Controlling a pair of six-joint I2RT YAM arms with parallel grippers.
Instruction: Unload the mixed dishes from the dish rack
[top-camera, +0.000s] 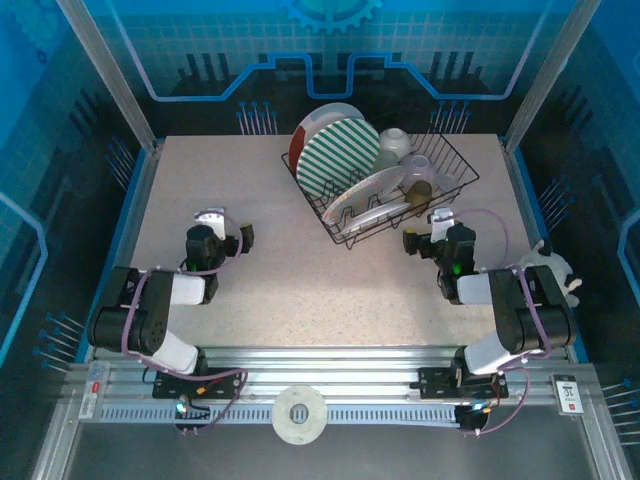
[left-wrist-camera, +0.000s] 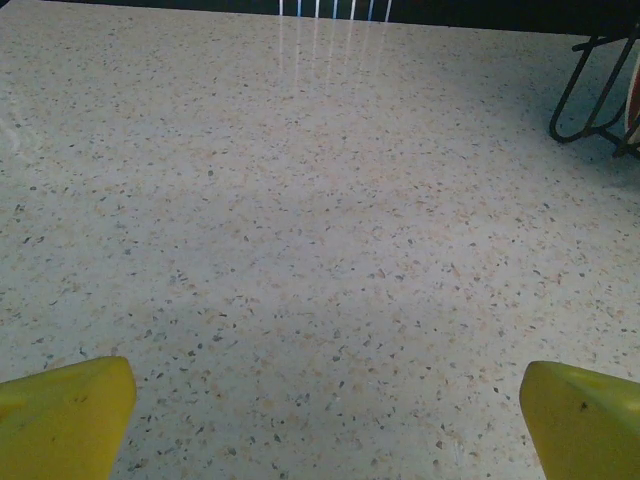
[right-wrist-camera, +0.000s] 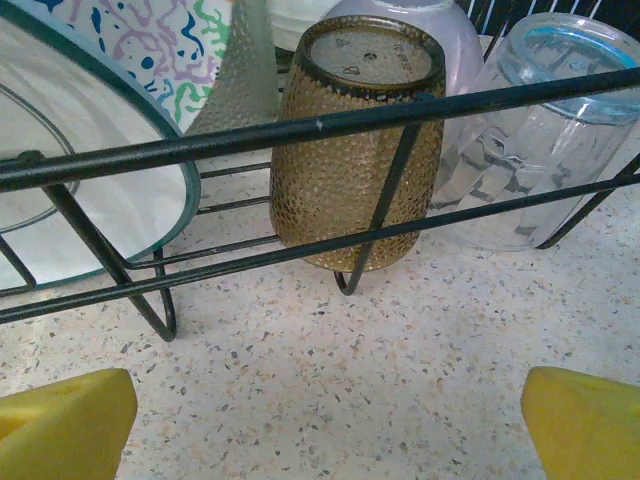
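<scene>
From my seat, the left gripper (top-camera: 224, 224) sits nearest on the left side of the table (top-camera: 300, 290), jaws spread wide and holding nothing; its wrist view shows bare speckled tabletop between the yellow fingertips (left-wrist-camera: 62, 418), with a corner of the rack (left-wrist-camera: 577, 98) off to the far right. On the right, the right gripper (right-wrist-camera: 325, 420) is released too, jaws wide apart and empty, low over the table just short of the rack's near side. Directly past it, behind the rack's black wire rail, a brown cup (right-wrist-camera: 352, 150) stands upside down inside the rack. Right of that cup and touching it, a clear cup (right-wrist-camera: 545, 130) leans, also inverted. To the cup's left a white plate (right-wrist-camera: 90, 200) tilts against the wires, and behind it I see a squiggle plate (right-wrist-camera: 150, 40). From above, the rack sits at the far right of the table, turned at an angle. Farther back in it, a striped plate (top-camera: 340, 150) stands on edge at the far left end, and a pale bowl (top-camera: 393, 142) rests at the far side.
</scene>
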